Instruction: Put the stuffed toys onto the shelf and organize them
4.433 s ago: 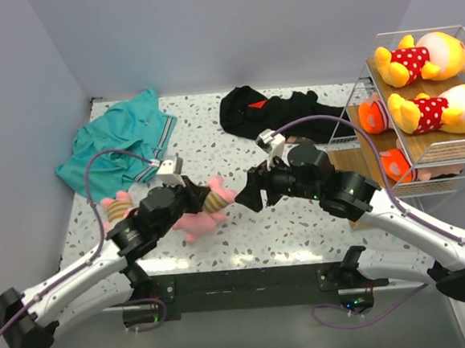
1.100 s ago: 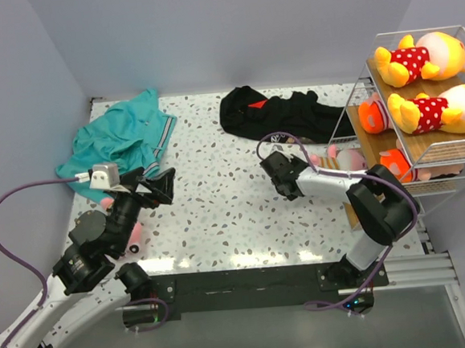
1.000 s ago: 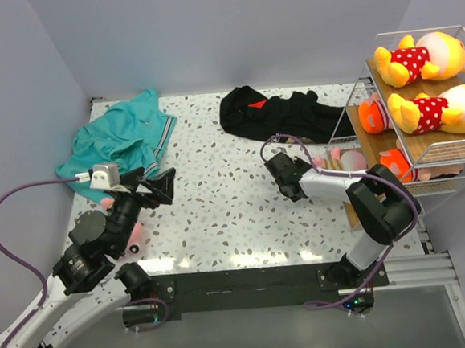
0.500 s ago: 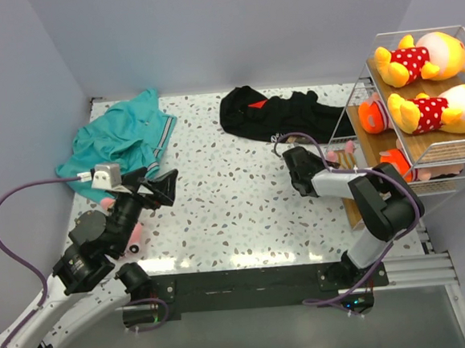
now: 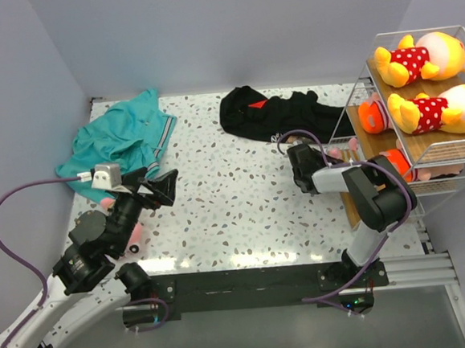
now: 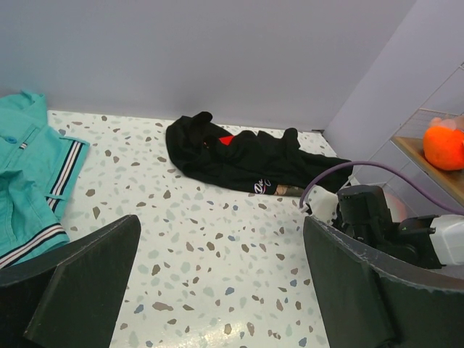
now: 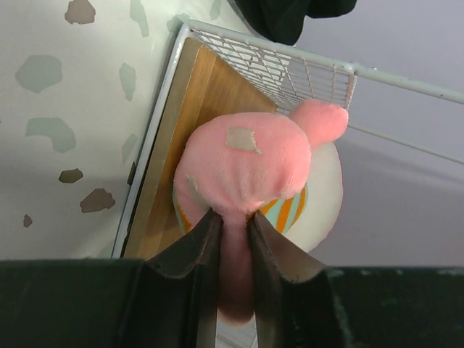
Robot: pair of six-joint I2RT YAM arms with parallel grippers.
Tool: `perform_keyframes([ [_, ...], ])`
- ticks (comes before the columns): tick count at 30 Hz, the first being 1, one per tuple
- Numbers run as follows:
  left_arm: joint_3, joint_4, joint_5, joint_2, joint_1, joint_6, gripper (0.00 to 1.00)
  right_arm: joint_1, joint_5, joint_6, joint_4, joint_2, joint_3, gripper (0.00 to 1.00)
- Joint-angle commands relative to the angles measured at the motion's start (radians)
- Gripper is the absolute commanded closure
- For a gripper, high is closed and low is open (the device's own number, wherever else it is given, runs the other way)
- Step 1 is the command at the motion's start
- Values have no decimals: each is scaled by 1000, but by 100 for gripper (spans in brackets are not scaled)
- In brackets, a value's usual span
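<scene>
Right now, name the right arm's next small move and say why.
Probably open the right gripper to let the toy go on the wooden board of the shelf. Its fingers are shut on a limb of the pink plush toy, whose body sits near the board's edge, so a release here might let it slip off.

Pink pig, orange-striped top; yellow bears, red white-dotted tops.
</scene>
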Motion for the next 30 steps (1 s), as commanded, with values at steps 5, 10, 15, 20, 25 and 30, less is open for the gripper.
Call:
perform_keyframes([
  [5,-3,34,-8,-6,0,7,0,-10,10,-5,45,-42,24,61],
  [10,-5,33,-8,-14,2,2,0,-12,10,-2,49,-57,22,52],
  [15,-5,33,-12,-19,0,2,0,0,3,4,37,-94,24,36],
  [20,-5,34,-14,-19,2,2,0,23,-8,5,33,-131,27,29],
  [25,-5,33,-20,-14,0,-4,0,66,-52,15,-7,-130,30,33],
  [30,-5,28,-26,-11,2,-5,0,75,-62,23,-21,-103,30,41],
])
